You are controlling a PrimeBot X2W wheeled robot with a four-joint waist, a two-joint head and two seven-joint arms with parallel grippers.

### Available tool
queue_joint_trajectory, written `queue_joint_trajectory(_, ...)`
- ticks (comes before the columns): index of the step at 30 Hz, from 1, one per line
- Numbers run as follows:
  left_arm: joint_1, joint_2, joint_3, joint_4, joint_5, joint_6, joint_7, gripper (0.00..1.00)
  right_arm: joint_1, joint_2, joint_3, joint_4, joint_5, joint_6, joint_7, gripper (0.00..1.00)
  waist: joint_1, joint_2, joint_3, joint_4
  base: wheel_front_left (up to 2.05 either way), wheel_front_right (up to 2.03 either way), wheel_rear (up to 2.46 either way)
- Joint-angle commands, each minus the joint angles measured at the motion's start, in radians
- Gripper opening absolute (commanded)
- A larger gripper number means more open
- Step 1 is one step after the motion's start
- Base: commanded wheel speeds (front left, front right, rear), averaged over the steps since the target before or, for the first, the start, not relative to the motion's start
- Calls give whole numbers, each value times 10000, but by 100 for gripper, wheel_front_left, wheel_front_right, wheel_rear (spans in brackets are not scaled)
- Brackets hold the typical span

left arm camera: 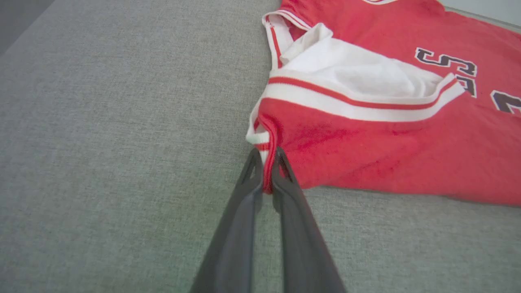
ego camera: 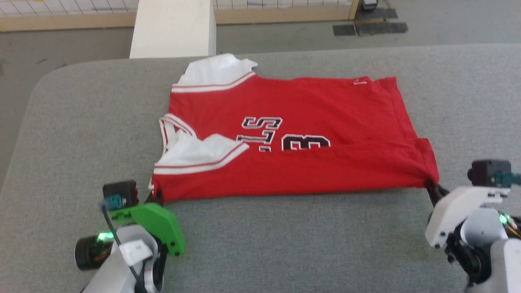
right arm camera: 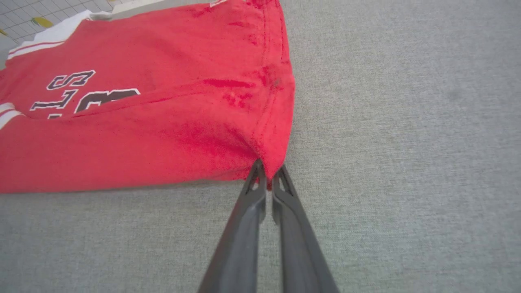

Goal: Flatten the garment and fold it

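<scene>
The garment [ego camera: 309, 162] lies on the bench [ego camera: 285, 244], near edge doubled over. The left tool [left arm camera: 266, 171] at seven o'clock and right tool [right arm camera: 266, 179] at five each clench a corner; move them together, edge taut.

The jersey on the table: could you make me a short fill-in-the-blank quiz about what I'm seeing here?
The jersey lies on a ____ table. Its sleeves are ____. Its near edge is gripped at ____ corners, one by the left end effector and one by the right end effector.
Missing words: grey; white; two.
</scene>
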Motion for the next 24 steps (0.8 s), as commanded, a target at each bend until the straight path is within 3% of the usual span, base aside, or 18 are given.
queue_joint_trajectory(1,410,166,23,-159,147,142,-49,0,345,-13,-64,-115,20,-17,-204,0,0,0,-341,24,0,0,0)
queue_joint_trajectory(6,1571,640,-31,-1109,230,550,208,0,1244,-13,-277,-649,-119,-17,-124,0,0,0,-602,2,0,0,0)
queue_joint_trajectory(13,3146,1207,-188,-2629,104,1145,1128,0,2451,-13,-520,-1461,-12,-17,1234,0,0,0,-609,7,0,0,0)
queue_joint_trajectory(18,3548,1192,-378,-2779,6,953,1048,0,2888,-13,-683,-1078,208,-17,1580,0,0,0,-467,55,0,0,0)
queue_joint_trajectory(22,3337,1019,-513,-2280,-6,579,713,0,2857,-13,-545,-320,433,-17,1083,0,0,0,-416,48,0,0,0)
queue_joint_trajectory(23,3292,1009,-565,-2165,-24,453,690,6,2826,-13,-502,-178,506,-17,937,0,0,0,-418,32,0,0,0)
queue_joint_trajectory(24,3234,1020,-643,-2018,-7,321,676,51,2785,-13,-439,-38,602,-17,729,12,0,0,-426,9,0,0,0)
